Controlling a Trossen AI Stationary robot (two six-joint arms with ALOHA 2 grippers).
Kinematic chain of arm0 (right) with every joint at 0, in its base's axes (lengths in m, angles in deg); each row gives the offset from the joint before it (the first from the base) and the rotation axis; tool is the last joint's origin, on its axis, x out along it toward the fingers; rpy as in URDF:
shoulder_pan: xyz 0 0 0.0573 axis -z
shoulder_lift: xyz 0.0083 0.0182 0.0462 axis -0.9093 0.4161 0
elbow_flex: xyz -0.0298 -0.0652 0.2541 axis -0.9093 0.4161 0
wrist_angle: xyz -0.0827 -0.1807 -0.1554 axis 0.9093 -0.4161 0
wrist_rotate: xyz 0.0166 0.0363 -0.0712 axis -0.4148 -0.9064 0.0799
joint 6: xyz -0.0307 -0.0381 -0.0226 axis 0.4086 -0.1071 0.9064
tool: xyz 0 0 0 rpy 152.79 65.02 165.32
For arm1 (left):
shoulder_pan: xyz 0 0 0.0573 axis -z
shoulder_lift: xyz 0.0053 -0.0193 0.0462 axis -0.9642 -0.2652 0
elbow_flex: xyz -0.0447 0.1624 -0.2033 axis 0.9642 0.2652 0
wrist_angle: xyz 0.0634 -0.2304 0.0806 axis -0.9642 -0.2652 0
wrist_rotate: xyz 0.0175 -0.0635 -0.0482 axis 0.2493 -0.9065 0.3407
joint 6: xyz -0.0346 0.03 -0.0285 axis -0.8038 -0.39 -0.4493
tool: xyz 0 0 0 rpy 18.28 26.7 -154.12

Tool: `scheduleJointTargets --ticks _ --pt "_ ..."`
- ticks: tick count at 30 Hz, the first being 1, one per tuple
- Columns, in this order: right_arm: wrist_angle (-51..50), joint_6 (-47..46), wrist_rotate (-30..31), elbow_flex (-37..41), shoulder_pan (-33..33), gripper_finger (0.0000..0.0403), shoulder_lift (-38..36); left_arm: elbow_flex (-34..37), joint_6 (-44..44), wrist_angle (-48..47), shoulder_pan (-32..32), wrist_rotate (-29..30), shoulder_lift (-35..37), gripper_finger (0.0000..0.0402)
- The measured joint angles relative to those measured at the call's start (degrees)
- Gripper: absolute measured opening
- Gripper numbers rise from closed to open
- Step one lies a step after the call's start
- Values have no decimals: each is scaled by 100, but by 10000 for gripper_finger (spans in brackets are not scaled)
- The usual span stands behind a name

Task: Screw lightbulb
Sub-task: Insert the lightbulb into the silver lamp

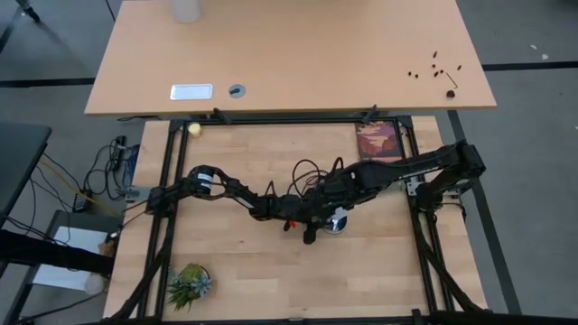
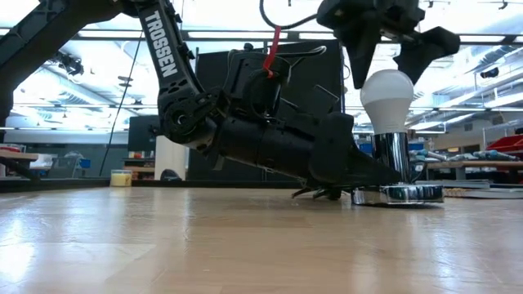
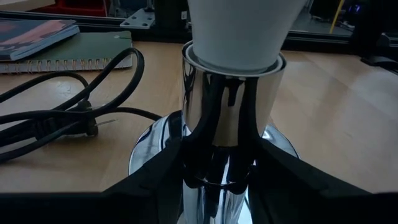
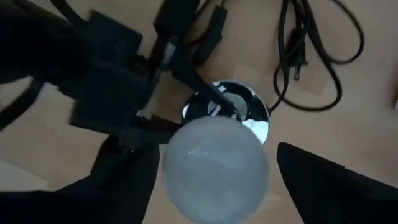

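Observation:
The white lightbulb (image 2: 386,94) stands upright with its base down in the top of a chrome socket tube (image 2: 391,157). The tube rises from a round chrome base disc (image 2: 398,193) on the wooden table. My left gripper (image 3: 217,186) reaches in low from the table's left and is shut on the tube. My right gripper (image 2: 391,51) hangs above the bulb, open. In the right wrist view its fingers stand on either side of the bulb (image 4: 214,165). I cannot tell whether the fingers touch it. My left gripper pinches the chrome socket tube's lower part (image 3: 233,155) between its two fingers (image 3: 155,186), just above the base disc. The fingers come level from the table's left. The tube stands upright, its disc flat on the table.
A black cord with a plug (image 3: 62,118) lies looped on the table beyond the socket. Notebooks (image 1: 379,140) lie at the far right. A small green plant (image 1: 190,284) sits near the front left, and a yellow ball (image 1: 193,129) at the far left.

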Motion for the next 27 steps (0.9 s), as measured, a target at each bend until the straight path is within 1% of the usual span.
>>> scheduleJointTargets --ticks 3,5,8,11,15,17,19,22,25,27 --pt "-10 349 32 0 48 336 -230 0 6 -17 0 -9 0 194" --pt "-20 745 66 0 37 334 -338 0 7 -17 0 -11 0 194" --pt "-25 1413 161 0 -89 327 -448 0 9 -17 0 -11 0 194" --pt "-176 1847 142 0 -192 320 -508 0 10 -19 0 -7 0 194" --pt "-645 2209 -165 0 -265 311 -562 0 17 -19 0 -7 0 194" --pt "-841 2591 -383 2 -312 307 -558 0 20 -19 0 -6 0 194" --pt "-939 3213 -609 2 -394 304 -544 0 21 -20 0 -7 0 194" --pt "-984 4597 -631 7 -517 299 -534 0 23 -21 0 -4 0 194" --pt "-953 6076 -457 7 -628 295 -534 0 22 -20 0 -4 0 194" --pt "-958 6888 -196 8 -657 293 -534 0 23 -20 0 -4 0 194"
